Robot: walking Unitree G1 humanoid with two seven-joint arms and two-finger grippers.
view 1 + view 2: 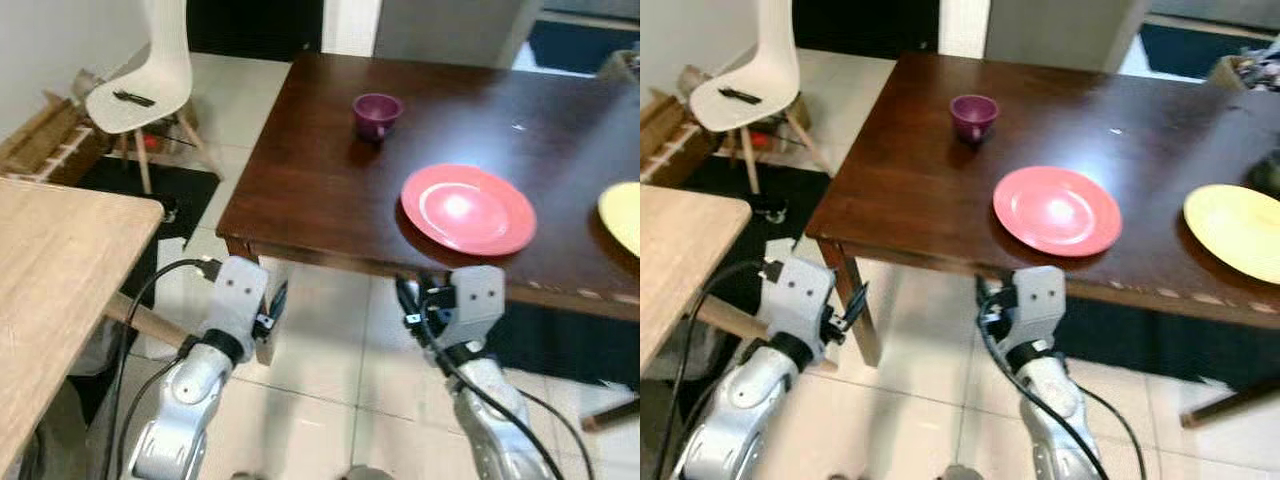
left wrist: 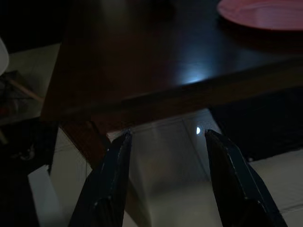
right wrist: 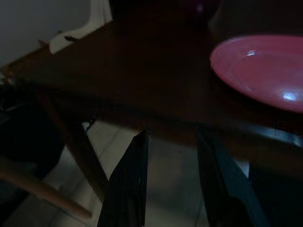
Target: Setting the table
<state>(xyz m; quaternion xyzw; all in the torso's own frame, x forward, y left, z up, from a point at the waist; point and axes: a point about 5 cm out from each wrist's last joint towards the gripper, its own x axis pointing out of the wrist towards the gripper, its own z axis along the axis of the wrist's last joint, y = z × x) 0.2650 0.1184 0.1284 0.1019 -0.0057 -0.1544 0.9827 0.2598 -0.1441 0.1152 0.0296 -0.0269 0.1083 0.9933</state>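
The dark wooden dining table (image 1: 330,170) carries three pieces of tableware: a pink plate (image 1: 468,208) near its front edge, a purple cup (image 1: 377,115) farther back and to the left of it, and a yellow plate (image 1: 1238,230) at the right, well apart from the pink one. Nothing is in either gripper. The left gripper (image 2: 163,182) hangs below the table's front edge near the corner leg, its two black fingers spread with bare floor tile between them. The right gripper (image 3: 173,179) also sits below the edge, just in front of the pink plate, fingers parted and empty.

By my reading, the robot stands at the table between steps: some settings are laid, and both arms are low and free. The next move likely calls for raising an arm above the tabletop to reach the cup or a plate, or turning away to fetch more pieces. A light wooden table (image 1: 50,290) stands to the left, and a white chair (image 1: 150,70) beyond it holds a small dark object I cannot identify.
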